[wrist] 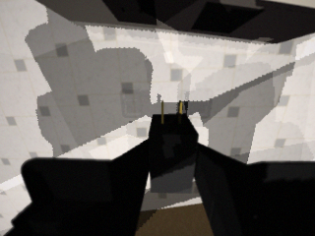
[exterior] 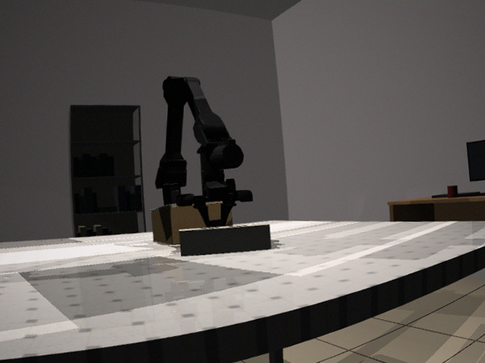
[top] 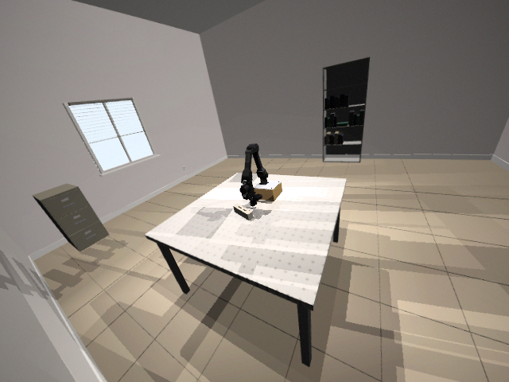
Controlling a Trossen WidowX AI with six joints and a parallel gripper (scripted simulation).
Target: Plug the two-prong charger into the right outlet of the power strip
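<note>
My gripper (top: 253, 204) (exterior: 215, 223) (wrist: 168, 143) is shut on the black two-prong charger (wrist: 173, 132). In the wrist view two thin brass prongs stick out of the charger's far end, toward the power strip (top: 242, 212) (exterior: 224, 241) (wrist: 173, 18). Floor-like tabletop shows between the prong tips and the strip there, so they look apart. The strip's two dark outlet areas are at the wrist view's top edge, partly cut off. In the exterior view the strip stands in front of the fingertips and hides the charger's lower part.
A tan box (top: 268, 192) (exterior: 188, 221) (wrist: 175, 221) stands behind the gripper, close to the arm's base. The white dotted table (top: 287, 247) (exterior: 147, 308) carries the arm, box and strip. Shadows of the arm and gripper fall around the strip.
</note>
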